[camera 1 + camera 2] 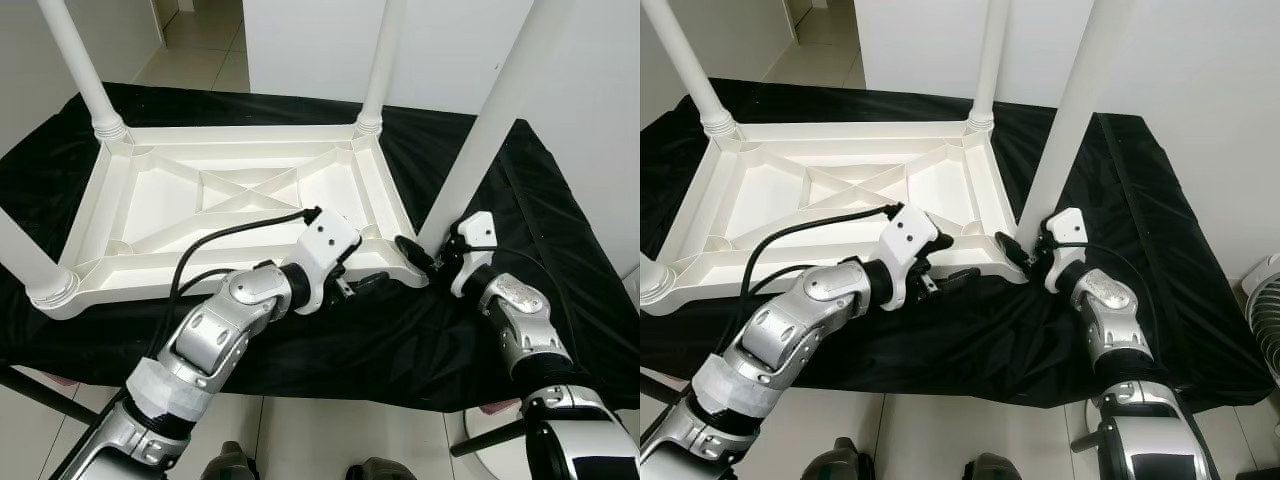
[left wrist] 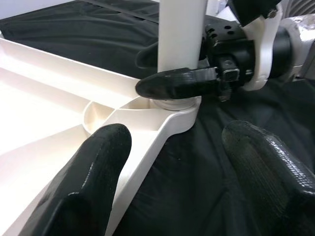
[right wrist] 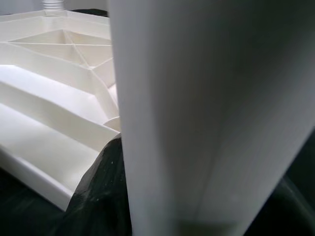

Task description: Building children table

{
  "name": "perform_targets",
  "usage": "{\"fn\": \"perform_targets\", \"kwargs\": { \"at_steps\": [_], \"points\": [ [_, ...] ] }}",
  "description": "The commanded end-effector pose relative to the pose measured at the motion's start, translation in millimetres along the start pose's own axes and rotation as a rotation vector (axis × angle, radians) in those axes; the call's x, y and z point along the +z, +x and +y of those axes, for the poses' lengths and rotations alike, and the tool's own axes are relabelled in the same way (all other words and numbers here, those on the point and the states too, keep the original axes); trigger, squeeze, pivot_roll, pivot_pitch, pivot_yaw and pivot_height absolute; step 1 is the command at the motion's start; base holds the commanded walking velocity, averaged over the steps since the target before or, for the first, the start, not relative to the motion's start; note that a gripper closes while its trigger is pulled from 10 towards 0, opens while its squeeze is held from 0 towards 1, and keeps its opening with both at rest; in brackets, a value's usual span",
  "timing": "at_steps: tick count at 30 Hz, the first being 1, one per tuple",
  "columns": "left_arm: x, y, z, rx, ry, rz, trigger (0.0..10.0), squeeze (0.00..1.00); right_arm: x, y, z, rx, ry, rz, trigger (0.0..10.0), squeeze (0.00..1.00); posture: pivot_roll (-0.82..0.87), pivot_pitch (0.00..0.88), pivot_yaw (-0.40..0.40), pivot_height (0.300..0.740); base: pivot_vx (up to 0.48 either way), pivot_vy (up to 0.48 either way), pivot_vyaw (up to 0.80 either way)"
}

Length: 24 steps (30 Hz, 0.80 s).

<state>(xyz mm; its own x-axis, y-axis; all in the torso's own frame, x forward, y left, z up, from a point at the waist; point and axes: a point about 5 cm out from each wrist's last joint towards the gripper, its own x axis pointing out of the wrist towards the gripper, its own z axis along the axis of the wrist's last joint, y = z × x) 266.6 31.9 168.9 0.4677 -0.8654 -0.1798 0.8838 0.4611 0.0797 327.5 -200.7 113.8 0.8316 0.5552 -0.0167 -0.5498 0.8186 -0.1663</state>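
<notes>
Gripping the stiff, light-looking plastic leg [image 1: 478, 150] low by its socket, the right end effector [image 1: 425, 252] was clamped; the left end effector [image 1: 362, 283] stood open beside the upturned tabletop [image 1: 150, 205].

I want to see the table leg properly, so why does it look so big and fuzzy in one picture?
In the right wrist view the round white plastic table leg sits right against the camera, so it looks soft and out of focus. In the left eye view the same leg is sharp, with the right tool at its base. In the left wrist view the near black fingers blur slightly.
</notes>
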Motion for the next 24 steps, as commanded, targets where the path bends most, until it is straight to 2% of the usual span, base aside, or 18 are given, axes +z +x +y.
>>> {"fn": "perform_targets", "kwargs": {
  "at_steps": [1, 2, 4, 5, 6, 7, 8, 10, 11, 12, 14, 16, 17, 19, 22, 23, 24],
  "points": [
    [-1.9, 1.1, -5.3, -0.060, 0.005, 0.015, 10.0, 0.00, -18.7, -7.0, 3.6, -0.055, 0.010, 0.081, 0.0, 0.00, -0.01, 0.000, 0.001, 0.740, 0.000, 0.000, 0.00],
    [-2.7, 1.0, -5.7, -0.061, 0.005, 0.018, 10.0, 0.00, -19.1, -6.0, 2.7, -0.156, 0.020, 0.075, 0.0, 0.00, -0.01, 0.000, -0.001, 0.740, 0.000, 0.000, 0.00],
    [-2.7, 1.0, -5.7, -0.061, 0.005, 0.018, 10.0, 0.00, -19.1, -6.0, 2.7, -0.156, 0.020, 0.075, 0.0, 0.00, -0.01, 0.000, -0.001, 0.740, 0.000, 0.000, 0.00],
    [-3.4, 0.4, -5.2, -0.058, 0.007, 0.018, 10.0, 0.00, -21.9, -4.6, 2.6, -0.287, 0.077, 0.087, 0.0, 0.00, -0.01, 0.000, -0.005, 0.740, 0.000, 0.000, 0.00],
    [-3.4, 0.4, -5.2, -0.058, 0.007, 0.018, 10.0, 0.00, -21.9, -4.6, 2.6, -0.287, 0.077, 0.087, 0.0, 0.00, -0.01, 0.000, -0.005, 0.740, 0.000, 0.000, 0.00],
    [-3.8, -0.3, -2.8, -0.042, 0.009, 0.013, 10.0, 0.00, -24.6, -3.1, 6.9, -0.387, 0.105, 0.105, 0.0, 0.00, -0.01, 0.000, -0.012, 0.740, 0.000, 0.000, 0.00],
    [-3.8, -0.3, -2.8, -0.042, 0.009, 0.013, 10.0, 0.00, -24.6, -3.1, 6.9, -0.387, 0.105, 0.105, 0.0, 0.00, -0.01, 0.000, -0.012, 0.740, 0.000, 0.000, 0.00],
    [-3.2, -2.5, 4.3, -0.004, 0.002, 0.003, 10.0, 0.00, -26.3, -0.4, 24.5, -0.543, 0.140, 0.129, 0.0, 0.00, -0.01, 0.000, -0.022, 0.740, 0.000, 0.000, 0.00],
    [-3.2, -2.5, 4.3, -0.004, 0.002, 0.003, 10.0, 0.00, -26.3, -0.4, 24.5, -0.543, 0.140, 0.129, 0.0, 0.00, -0.01, 0.000, -0.022, 0.740, 0.000, 0.000, 0.00],
    [-3.0, -3.7, 7.1, 0.007, 0.001, 0.004, 10.0, 0.00, -23.4, 1.0, 32.3, -0.583, 0.126, 0.120, 0.0, 0.00, -0.01, 0.000, -0.025, 0.740, 0.000, 0.000, 0.00],
    [-3.0, -3.7, 7.1, 0.007, 0.001, 0.004, 10.0, 0.00, -23.4, 1.0, 32.3, -0.583, 0.126, 0.120, 0.0, 0.00, -0.01, 0.000, -0.025, 0.740, 0.000, 0.000, 0.00],
    [-3.6, -6.9, 11.9, 0.022, 0.008, 0.010, 10.0, 0.00, -16.7, 4.8, 45.6, -0.658, 0.107, 0.104, 0.0, 0.00, 0.00, 0.000, -0.035, 0.740, 0.000, 0.000, 0.00],
    [-3.6, -6.9, 11.9, 0.022, 0.008, 0.010, 10.0, 0.00, -16.7, 4.8, 45.6, -0.658, 0.107, 0.104, 0.0, 0.00, 0.00, 0.000, -0.035, 0.740, 0.000, 0.000, 0.00],
    [-3.9, -9.0, 14.4, 0.032, 0.013, 0.013, 10.0, 0.00, -11.9, 11.2, 57.2, -0.654, 0.121, 0.082, 0.0, 0.00, 0.00, 0.000, -0.034, 0.740, 0.000, 0.000, 0.00],
    [-4.0, -8.8, 13.4, 0.028, 0.012, 0.014, 10.0, 0.00, -7.5, 14.2, 58.5, -0.619, 0.135, 0.045, 0.0, 0.00, 0.00, 0.000, -0.034, 0.740, 0.000, 0.000, 0.00],
    [-4.5, -8.5, 12.0, 0.019, 0.014, 0.018, 10.0, 0.00, -6.2, 14.5, 57.3, -0.604, 0.133, 0.038, 4.5, 0.00, 0.00, 0.000, -0.036, 0.740, 0.000, 0.000, 0.00],
    [-4.5, -8.5, 12.0, 0.019, 0.014, 0.018, 10.0, 0.00, -6.2, 14.5, 57.3, -0.604, 0.133, 0.038, 4.5, 0.00, 0.00, 0.000, -0.036, 0.740, 0.000, 0.000, 0.00]
  ]
}}
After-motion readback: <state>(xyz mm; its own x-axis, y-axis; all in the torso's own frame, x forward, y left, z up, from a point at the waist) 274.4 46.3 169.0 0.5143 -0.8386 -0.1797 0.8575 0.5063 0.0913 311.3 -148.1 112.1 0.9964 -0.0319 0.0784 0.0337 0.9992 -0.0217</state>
